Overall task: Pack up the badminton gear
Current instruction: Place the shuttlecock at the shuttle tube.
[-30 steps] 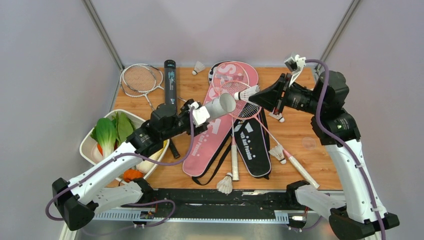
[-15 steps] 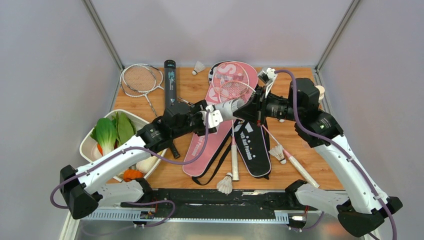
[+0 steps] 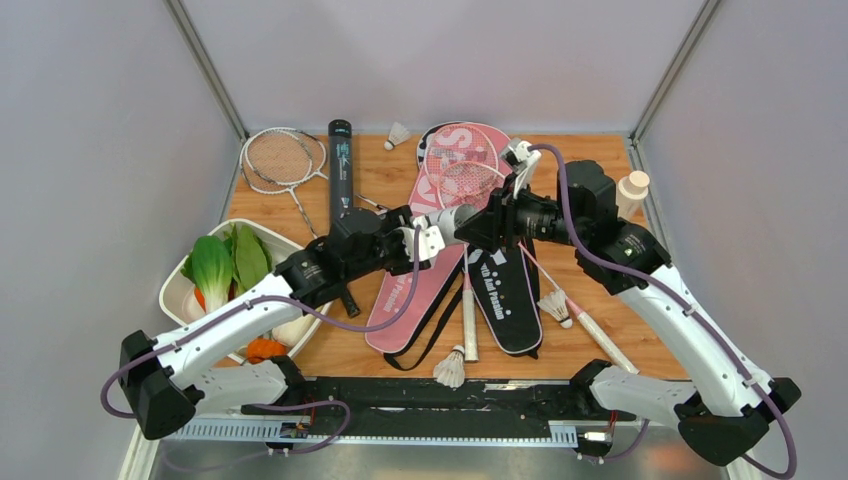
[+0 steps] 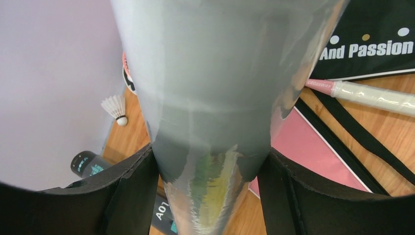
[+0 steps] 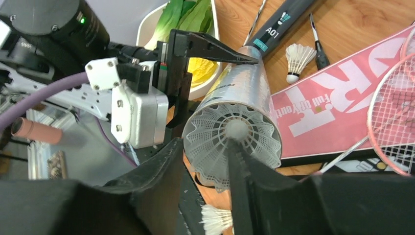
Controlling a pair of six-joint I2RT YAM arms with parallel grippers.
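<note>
White tube [image 3: 453,216], clamped by left tool [image 3: 438,228], slants up, mouth toward part-open right tool [image 5: 205,147], shuttlecock [image 5: 254,142] inside.

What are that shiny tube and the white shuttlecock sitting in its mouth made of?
White tube: it looks like glossy plastic or laminated card, though I can't say which. Its silvery skin mirrors nearby colours.
Shuttlecock: probably moulded plastic or nylon, matte white. Its skirt is a fine lattice with a scalloped edge, not separate feathers.
</note>
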